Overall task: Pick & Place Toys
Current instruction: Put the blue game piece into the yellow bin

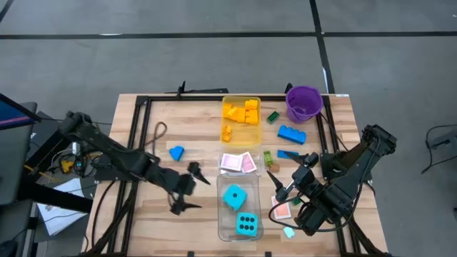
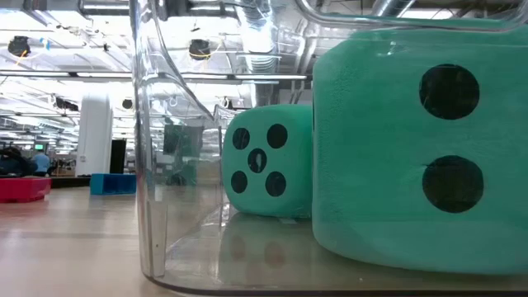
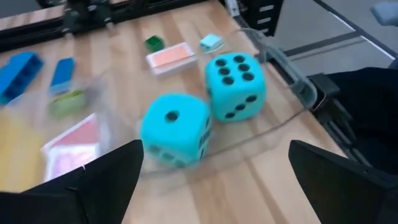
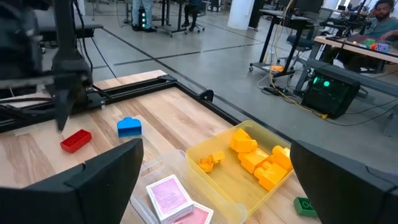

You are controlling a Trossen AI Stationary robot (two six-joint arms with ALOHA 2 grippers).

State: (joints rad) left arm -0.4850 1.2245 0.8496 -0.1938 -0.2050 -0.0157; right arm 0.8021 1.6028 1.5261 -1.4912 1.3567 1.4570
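My left claw (image 1: 187, 187) hung wide and empty just beside the clear tray (image 1: 223, 207) at the worktop's (image 1: 150, 150) near middle, facing the two cyan dice (image 1: 234, 196) inside it; I judged they were sorted there by kind. My right claw (image 1: 289, 182) was also spread wide, holding nothing, on the tray's other side.

Yellow bricks (image 1: 243, 112) filled a yellow tray (image 1: 225, 123) farther back, and pink-backed cards (image 1: 238, 163) lay between the two trays. Loose pieces remained: a blue brick (image 1: 176, 152) near my left arm, a larger blue brick (image 1: 291, 133) below the purple bucket (image 1: 303, 103), a green brick (image 1: 273, 116), and a card (image 1: 283, 211) under my right arm. The tray walls stood between each claw and the dice.
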